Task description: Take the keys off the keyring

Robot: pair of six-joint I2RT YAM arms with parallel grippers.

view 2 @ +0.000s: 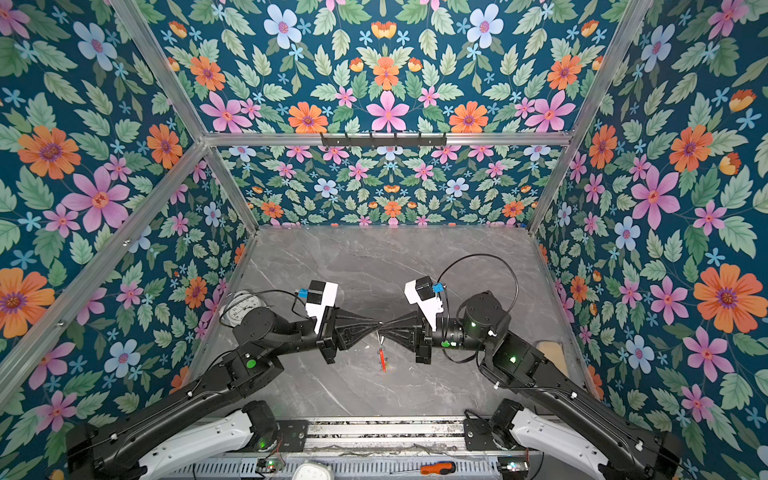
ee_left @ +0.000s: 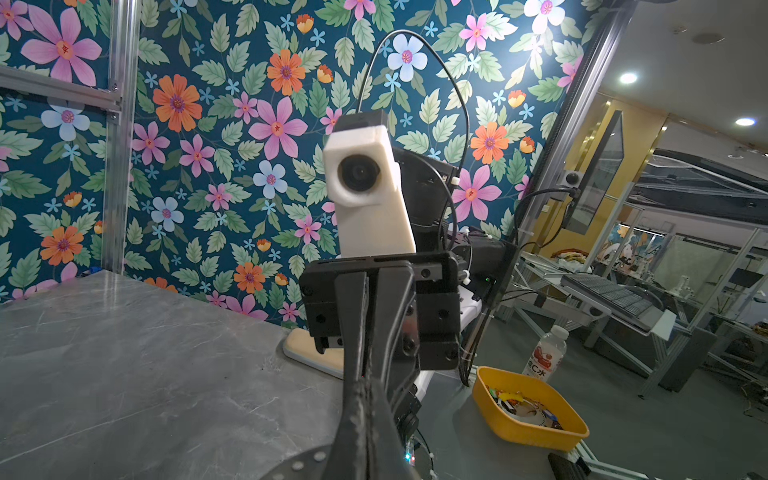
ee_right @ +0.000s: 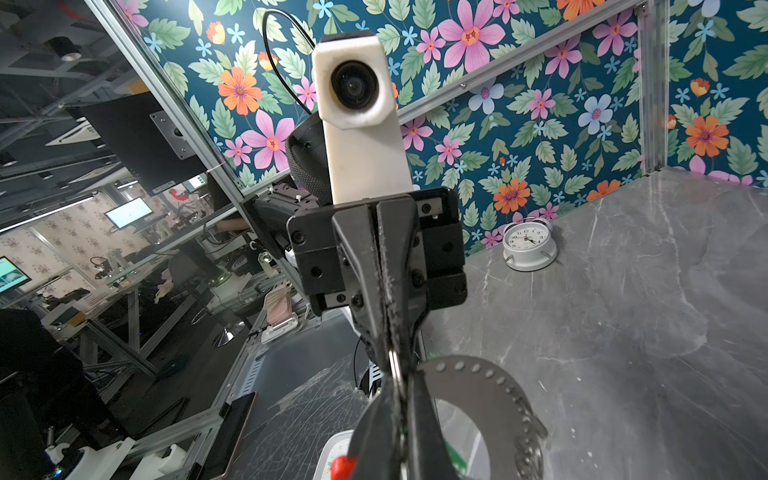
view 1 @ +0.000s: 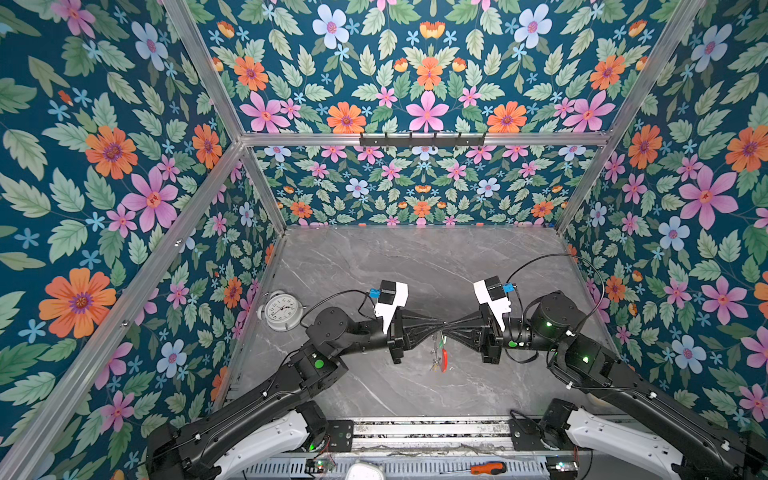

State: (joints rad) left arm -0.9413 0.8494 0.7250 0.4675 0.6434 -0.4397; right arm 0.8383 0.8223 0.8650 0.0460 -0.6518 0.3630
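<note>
your two grippers meet tip to tip over the middle of the grey table [view 1: 415,257]. the left gripper [view 1: 437,323] reaches in from the left and the right gripper [view 1: 454,323] from the right. both are level, their tips touching or very nearly so, and both have their fingers pressed together.

in the right wrist view, the left gripper's fingertips [ee_right: 390,349] pinch a small silver ring [ee_right: 396,372] on the rim of the keyring [ee_right: 505,401]. your right gripper's own fingers [ee_right: 428,440] close in at the same spot. you cannot tell what they grip, if anything.

the keyring hangs straight down from where the tips meet and appears clear of the table. in both top views you see it edge-on, with a red key head on the lower part, below the tips. a scrap of a green key head [ee_right: 454,454] shows just beside the right fingers, inside the loop. the yellow key cannot be made out.

a white clock [view 1: 284,309] stands on the table well beyond the left gripper's wrist, by the wall. an orange-handled screwdriver [view 1: 486,468] lies on the front rail, well apart from both grippers.
</note>
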